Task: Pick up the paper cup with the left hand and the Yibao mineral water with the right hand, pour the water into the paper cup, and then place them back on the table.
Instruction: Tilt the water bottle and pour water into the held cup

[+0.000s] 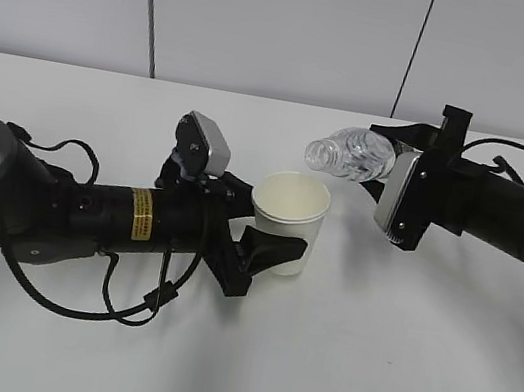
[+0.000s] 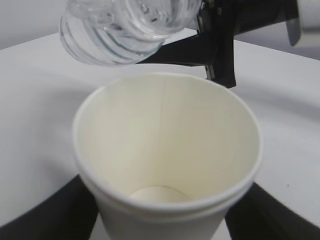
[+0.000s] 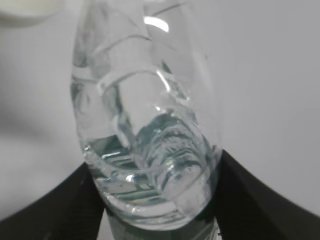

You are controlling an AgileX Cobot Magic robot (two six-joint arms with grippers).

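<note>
Exterior: left hand (image 1: pixel 269 243) has its fingers clamped on the lower wall of the paper cup (image 1: pixel 287 219), which sits upright just right of centre; can't tell if the base touches the table (image 1: pixel 392 381) or is held just off it. Right hand (image 1: pixel 404 170) grips the Yibao mineral water (image 1: pixel 352 155) around the body, tipped near horizontal, open mouth pointing left, up and right of the cup rim and not yet over it. No stream visible. Left wrist: cup interior looks dry, bottom disc bare; bottle neck (image 2: pixel 120 30) hangs beyond the far rim, black fingers (image 2: pixel 45 215) hug the cup on both sides. Right wrist: bottle fills the view, the water (image 3: pixel 150 185) pooled at the near end, fingers (image 3: pixel 260 200) pinching both flanks. Handling: cup is light and thin-walled, crushes easily, so a low, gentle grip suits. Bottle is thin ribbed plastic, flexes under squeeze, likely slick; mid-body hold is right, and weight shifts as water runs forward.
</note>
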